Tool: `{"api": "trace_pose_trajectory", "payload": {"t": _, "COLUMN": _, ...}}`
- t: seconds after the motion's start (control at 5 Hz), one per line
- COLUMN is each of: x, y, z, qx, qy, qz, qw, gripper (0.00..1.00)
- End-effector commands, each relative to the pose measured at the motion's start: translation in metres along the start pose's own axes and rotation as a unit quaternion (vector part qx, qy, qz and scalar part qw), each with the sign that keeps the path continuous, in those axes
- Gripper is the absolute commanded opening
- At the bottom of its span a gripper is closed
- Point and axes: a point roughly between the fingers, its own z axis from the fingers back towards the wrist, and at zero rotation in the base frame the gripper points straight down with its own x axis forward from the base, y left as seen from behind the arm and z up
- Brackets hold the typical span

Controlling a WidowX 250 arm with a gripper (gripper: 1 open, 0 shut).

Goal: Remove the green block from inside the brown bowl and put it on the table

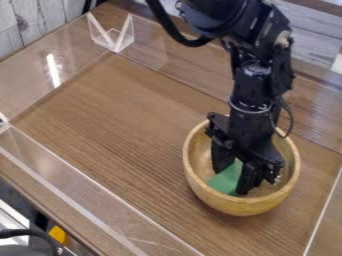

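Observation:
The brown bowl (235,205) sits on the table (120,110) at the front right. Inside it lies the green block (226,182), with only its left part showing between the black fingers. My gripper (242,180) points straight down into the bowl, one finger on each side of the block. The fingers stand close against the block, but the view does not show whether they press on it. The block's right end is hidden behind the right finger.
Clear acrylic walls (54,65) run along the table's edges, with a folded clear corner piece (110,32) at the back left. The black arm (254,60) rises from the bowl toward the back right.

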Motion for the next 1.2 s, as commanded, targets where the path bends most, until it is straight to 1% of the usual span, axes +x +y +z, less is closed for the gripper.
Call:
{"api": "trace_pose_trajectory", "payload": {"t": 0.0, "x": -0.0008, "y": -0.0009, "z": 0.0093, "qx": 0.0, "qy": -0.014, "qz": 0.006, "qw": 0.9999, "gripper": 0.0}}
{"api": "trace_pose_trajectory", "payload": {"t": 0.2, "x": -0.0019, "y": -0.0013, "z": 0.0101, "qx": 0.001, "qy": -0.015, "qz": 0.01, "qw": 0.9998, "gripper": 1.0}}
{"api": "trace_pose_trajectory", "payload": {"t": 0.4, "x": -0.0006, "y": -0.0004, "z": 0.009, "qx": 0.002, "qy": -0.016, "qz": 0.012, "qw": 0.9998, "gripper": 0.0}}
{"api": "trace_pose_trajectory", "payload": {"t": 1.0, "x": -0.0034, "y": 0.0012, "z": 0.0173, "qx": -0.002, "qy": -0.018, "qz": 0.019, "qw": 0.9997, "gripper": 0.0}}
